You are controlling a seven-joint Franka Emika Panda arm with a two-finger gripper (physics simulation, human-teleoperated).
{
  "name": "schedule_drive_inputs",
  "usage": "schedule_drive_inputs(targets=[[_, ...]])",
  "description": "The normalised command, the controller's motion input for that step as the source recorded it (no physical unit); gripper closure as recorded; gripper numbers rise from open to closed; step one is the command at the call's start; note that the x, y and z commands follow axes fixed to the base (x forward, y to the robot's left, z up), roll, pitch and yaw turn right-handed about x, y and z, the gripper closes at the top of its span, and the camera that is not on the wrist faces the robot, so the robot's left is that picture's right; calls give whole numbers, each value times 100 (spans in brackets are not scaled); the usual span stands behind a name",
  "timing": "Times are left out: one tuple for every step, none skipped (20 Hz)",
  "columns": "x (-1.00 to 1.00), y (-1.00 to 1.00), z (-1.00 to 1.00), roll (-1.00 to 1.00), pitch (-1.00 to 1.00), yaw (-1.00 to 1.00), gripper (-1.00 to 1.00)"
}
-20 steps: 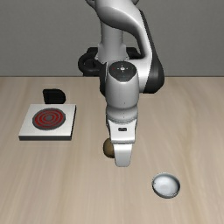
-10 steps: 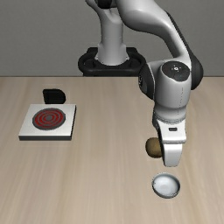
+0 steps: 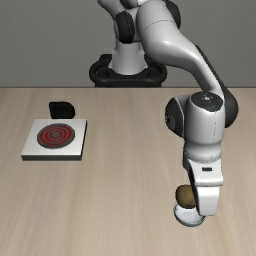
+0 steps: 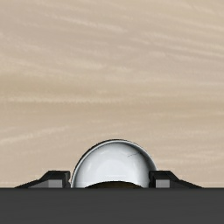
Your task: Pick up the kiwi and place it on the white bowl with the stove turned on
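The brown kiwi (image 3: 183,196) hangs in my gripper (image 3: 192,206), which is shut on it, at the front of the table toward the exterior view's right. Directly beneath it sits the white bowl (image 3: 182,214), partly covered by the kiwi and my hand. In the wrist view the bowl (image 4: 114,160) appears as a shiny round rim just beyond my fingertips (image 4: 54,179), with the kiwi's dark edge (image 4: 115,185) between them. The stove (image 3: 56,140) lies at the exterior view's left, and its burner (image 3: 55,134) shows red rings.
A small black block (image 3: 63,106) sits just behind the stove. The robot's base (image 3: 125,70) stands at the table's far edge. Bare wooden tabletop (image 3: 110,190) stretches between the stove and the bowl.
My arm has swung from the table's middle toward the exterior view's right and forward, carrying the kiwi, and has lowered until it hangs right over the bowl.
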Motion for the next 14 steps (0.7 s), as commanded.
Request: schedule_drive_inputs(targets=[[100, 0, 0, 0, 0, 0, 100], [0, 100, 0, 0, 0, 0, 100], [100, 0, 0, 0, 0, 0, 100], [100, 0, 0, 0, 0, 0, 100], [100, 0, 0, 0, 0, 0, 100], [0, 0, 0, 0, 0, 0, -100], [0, 0, 0, 0, 0, 0, -100], [0, 0, 0, 0, 0, 0, -100], [0, 0, 0, 0, 0, 0, -100], [0, 0, 0, 0, 0, 0, -100], [0, 0, 0, 0, 0, 0, -100], [0, 0, 0, 0, 0, 0, -100], [0, 0, 0, 0, 0, 0, -100], [0, 0, 0, 0, 0, 0, -100]])
